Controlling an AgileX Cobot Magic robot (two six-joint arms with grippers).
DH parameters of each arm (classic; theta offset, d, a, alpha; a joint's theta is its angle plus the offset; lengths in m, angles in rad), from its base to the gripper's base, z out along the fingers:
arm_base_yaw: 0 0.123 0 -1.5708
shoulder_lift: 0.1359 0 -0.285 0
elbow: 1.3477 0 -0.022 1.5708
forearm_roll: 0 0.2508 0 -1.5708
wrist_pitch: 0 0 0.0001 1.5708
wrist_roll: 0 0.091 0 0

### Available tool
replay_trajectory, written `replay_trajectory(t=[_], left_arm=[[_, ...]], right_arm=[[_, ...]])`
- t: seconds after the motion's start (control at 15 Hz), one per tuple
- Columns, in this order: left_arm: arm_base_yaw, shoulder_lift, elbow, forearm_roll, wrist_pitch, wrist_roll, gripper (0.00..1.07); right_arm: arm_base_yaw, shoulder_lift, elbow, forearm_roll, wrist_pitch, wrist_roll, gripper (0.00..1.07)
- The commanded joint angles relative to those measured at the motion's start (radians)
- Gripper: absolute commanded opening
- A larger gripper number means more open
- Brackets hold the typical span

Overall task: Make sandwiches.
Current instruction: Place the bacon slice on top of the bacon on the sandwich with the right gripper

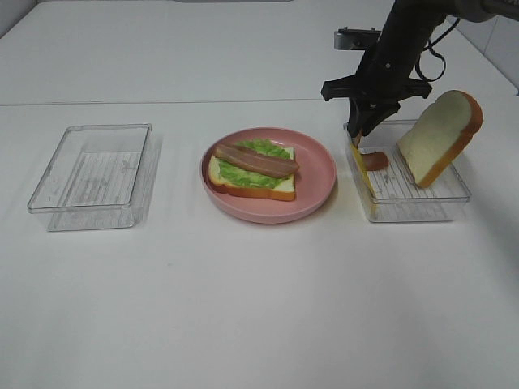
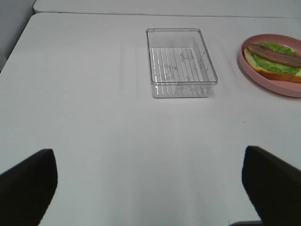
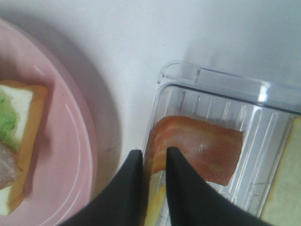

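On the pink plate (image 1: 320, 174) lies an open sandwich (image 1: 253, 166): a bread slice with green lettuce and a bacon strip on top. My right gripper (image 1: 362, 130) reaches down into the right clear tray (image 1: 454, 194), its jaws nearly together on the edge of a bacon strip, beside a thin yellow cheese slice (image 1: 363, 174) that stands against the tray's left wall. In the right wrist view the gripper (image 3: 154, 153) pinches that bacon strip, with the cheese just below. A second bread slice (image 1: 438, 138) leans upright in the same tray. My left gripper (image 2: 149, 153) hangs open over bare table.
An empty clear tray (image 1: 89, 174) stands at the left, also visible as the tray (image 2: 181, 63) ahead of my left gripper. The plate (image 2: 263, 80) sits to its right. The right tray's rim (image 3: 211, 77) lies close beside the plate (image 3: 70, 141).
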Motion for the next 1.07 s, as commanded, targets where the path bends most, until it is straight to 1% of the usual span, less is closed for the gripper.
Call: replay_trajectory(t=[0.07, 0.27, 0.47, 0.53, 0.67, 0.73, 0.8, 0.87, 0.93, 1.07], left_arm=[[-0.002, -0.020, 0.002, -0.006, -0.009, 0.000, 1.00], [-0.002, -0.020, 0.002, -0.006, -0.009, 0.000, 1.00], [-0.002, -0.020, 0.002, -0.006, -0.009, 0.000, 1.00], [-0.002, -0.020, 0.002, -0.006, -0.009, 0.000, 1.00], [-0.002, -0.020, 0.002, -0.006, -0.009, 0.000, 1.00], [-0.002, -0.020, 0.002, -0.006, -0.009, 0.000, 1.00], [-0.002, -0.020, 0.002, -0.006, -0.009, 0.000, 1.00], [-0.002, -0.020, 0.002, -0.006, -0.009, 0.000, 1.00], [-0.002, -0.020, 0.002, -0.006, -0.009, 0.000, 1.00], [-0.002, -0.020, 0.002, -0.006, -0.009, 0.000, 1.00]], right_arm=[[0.000, 0.003, -0.007, -0.003, 0.021, 0.038, 0.00], [0.000, -0.026, -0.007, -0.003, 0.034, 0.048, 0.00], [0.000, -0.162, -0.018, 0.036, 0.069, 0.054, 0.00], [0.000, -0.185, -0.018, 0.052, 0.070, 0.054, 0.00], [0.001, -0.268, -0.018, 0.190, 0.091, 0.041, 0.00], [0.002, -0.279, -0.017, 0.278, 0.098, 0.002, 0.00], [0.001, -0.281, -0.017, 0.335, 0.105, -0.019, 0.00], [0.003, -0.276, -0.017, 0.434, 0.110, -0.062, 0.00], [0.039, -0.251, -0.017, 0.554, 0.110, -0.123, 0.00], [0.084, -0.221, -0.017, 0.585, 0.108, -0.145, 0.00]])
